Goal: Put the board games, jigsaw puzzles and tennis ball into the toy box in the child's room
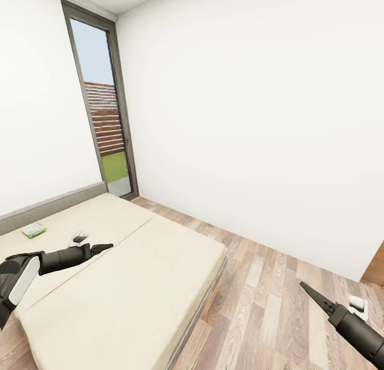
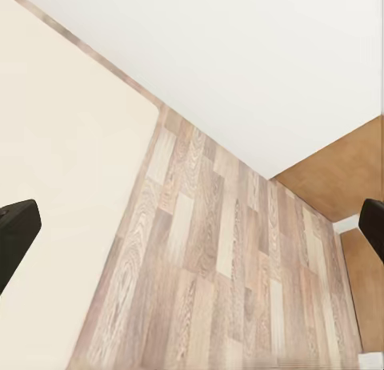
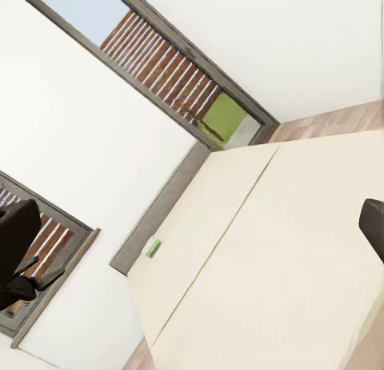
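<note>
A green board game (image 1: pixel 34 230) lies at left on the bed (image 1: pixel 138 263), unfetched; both grippers' jaws spread, empty.

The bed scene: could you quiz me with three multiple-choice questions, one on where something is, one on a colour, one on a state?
1. Where does the green game box lie?
A. on the bed near its far edge
B. on the floor
C. in the left claw

2. What colour is the bed?
A. blue
B. cream
C. black

3. How is the left claw?
A. shut on a ball
B. shut on a box
C. open and empty

Answers:
1 A, the box sits on the mattress by the grey frame.
2 B, the mattress top is pale cream.
3 C, the left wrist view shows both fingers wide apart with bare floor between.
</note>
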